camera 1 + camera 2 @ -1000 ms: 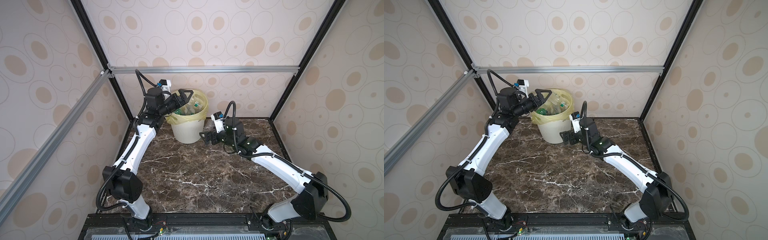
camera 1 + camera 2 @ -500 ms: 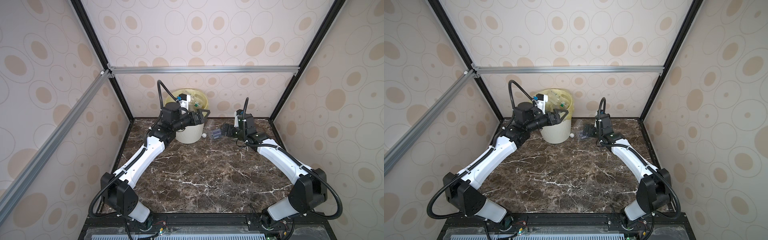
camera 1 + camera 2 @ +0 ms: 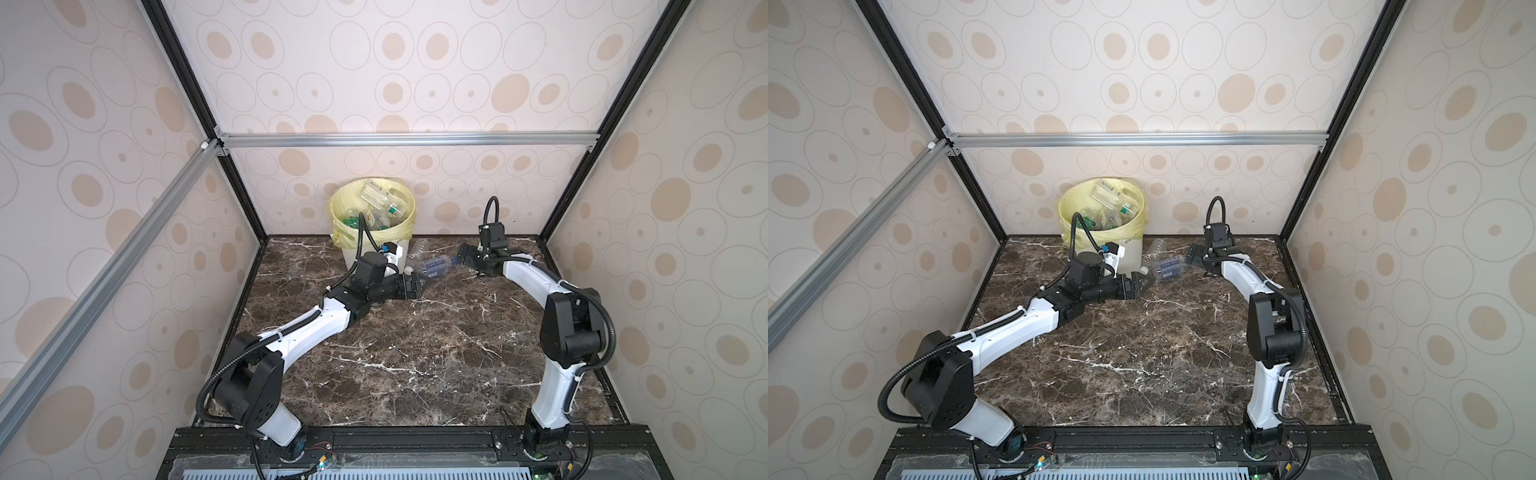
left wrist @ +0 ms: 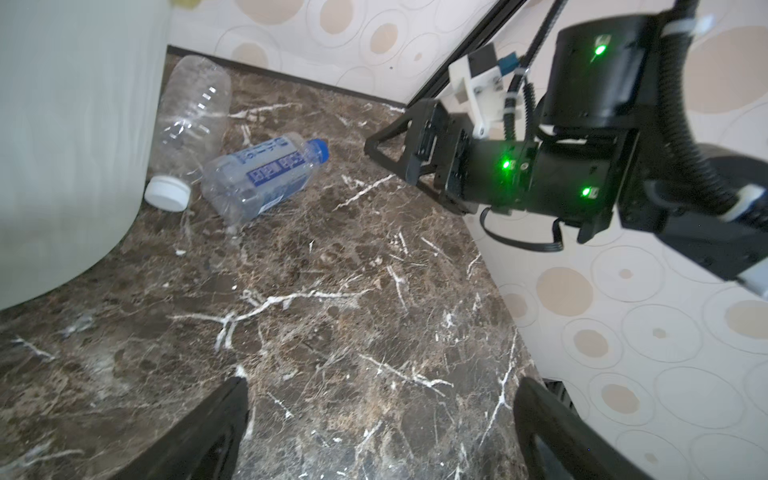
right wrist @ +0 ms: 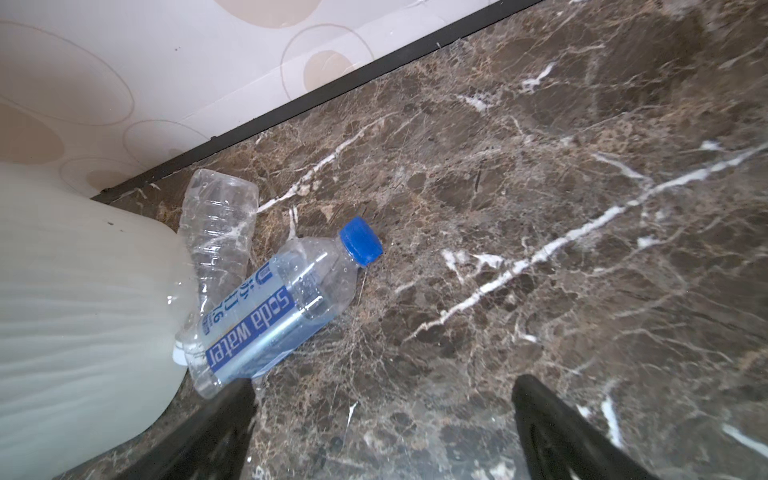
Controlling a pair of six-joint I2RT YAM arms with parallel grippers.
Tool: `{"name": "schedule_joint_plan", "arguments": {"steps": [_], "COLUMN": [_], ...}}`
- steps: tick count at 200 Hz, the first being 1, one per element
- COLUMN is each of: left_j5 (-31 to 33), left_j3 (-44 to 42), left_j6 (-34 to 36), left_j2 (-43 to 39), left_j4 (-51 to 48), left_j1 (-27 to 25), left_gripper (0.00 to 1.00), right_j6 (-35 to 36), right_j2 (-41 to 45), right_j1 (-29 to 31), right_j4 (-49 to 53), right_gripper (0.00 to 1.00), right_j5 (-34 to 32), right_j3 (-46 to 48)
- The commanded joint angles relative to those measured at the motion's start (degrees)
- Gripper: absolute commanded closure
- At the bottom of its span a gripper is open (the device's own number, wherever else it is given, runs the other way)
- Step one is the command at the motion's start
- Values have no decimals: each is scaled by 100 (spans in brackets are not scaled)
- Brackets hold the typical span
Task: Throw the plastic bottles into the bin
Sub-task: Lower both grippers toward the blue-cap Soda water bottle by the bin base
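The bin [image 3: 337,216] [image 3: 1065,212], cream-white with a yellow bag over its rim, stands at the back wall and holds several plastic bottles [image 3: 380,203]. Two more lie on the table just right of it. One is clear with a white cap [image 3: 419,248] [image 4: 191,120] [image 5: 218,224]. The other has a blue label and blue cap [image 3: 434,266] [image 3: 1169,266] [image 4: 266,174] [image 5: 270,316]. My left gripper [image 3: 419,286] [image 3: 1142,284] [image 4: 380,382] is open, low, just in front of them. My right gripper [image 3: 463,257] [image 3: 1192,255] [image 5: 380,384] is open at the blue cap's side.
The bin's ribbed wall [image 4: 62,124] [image 5: 62,311] touches the clear bottle. The back wall [image 3: 457,199] runs close behind the bottles. The enclosure's black corner post [image 3: 557,216] stands behind my right arm. Dark marble table [image 3: 415,353] stretches toward the front.
My left gripper came down from the bin's rim to the table beside the bin. My right gripper swung right and back, away from the bin. Both stayed open.
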State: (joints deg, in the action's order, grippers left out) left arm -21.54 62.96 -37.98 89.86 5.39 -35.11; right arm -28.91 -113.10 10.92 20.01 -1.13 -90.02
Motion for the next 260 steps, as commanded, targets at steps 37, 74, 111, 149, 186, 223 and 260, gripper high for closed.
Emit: {"name": "schedule_joint_plan", "arguments": {"steps": [37, 74, 111, 149, 186, 223, 260], "left_j5": [229, 324, 277, 328, 374, 359, 361], "left_j3": [-323, -484, -521, -565, -642, -697, -846], "left_j6": [18, -30, -102, -131, -164, -242, -341], "left_j2": [206, 216, 266, 226, 198, 153, 58], "left_j4": [386, 383, 405, 384, 373, 393, 481], "left_j1": [-31, -34, -27, -33, -30, -30, -30], "left_gripper": [1, 1, 1, 1, 1, 1, 1], "right_j6": [-65, 76, 381, 477, 714, 808, 841], "right_j2": [-1209, -1600, -1985, -2694, -3010, -3163, -2881], "right_j1": [50, 94, 190, 261, 440, 482, 692], "right_j4": [399, 69, 9, 965, 1332, 1609, 1444], "right_gripper": [0, 0, 0, 0, 0, 0, 0], "right_j5": [233, 509, 584, 184, -111, -197, -171], "right_j3": [-1386, -1693, -2172, -3335, -3821, -4051, -3617]}}
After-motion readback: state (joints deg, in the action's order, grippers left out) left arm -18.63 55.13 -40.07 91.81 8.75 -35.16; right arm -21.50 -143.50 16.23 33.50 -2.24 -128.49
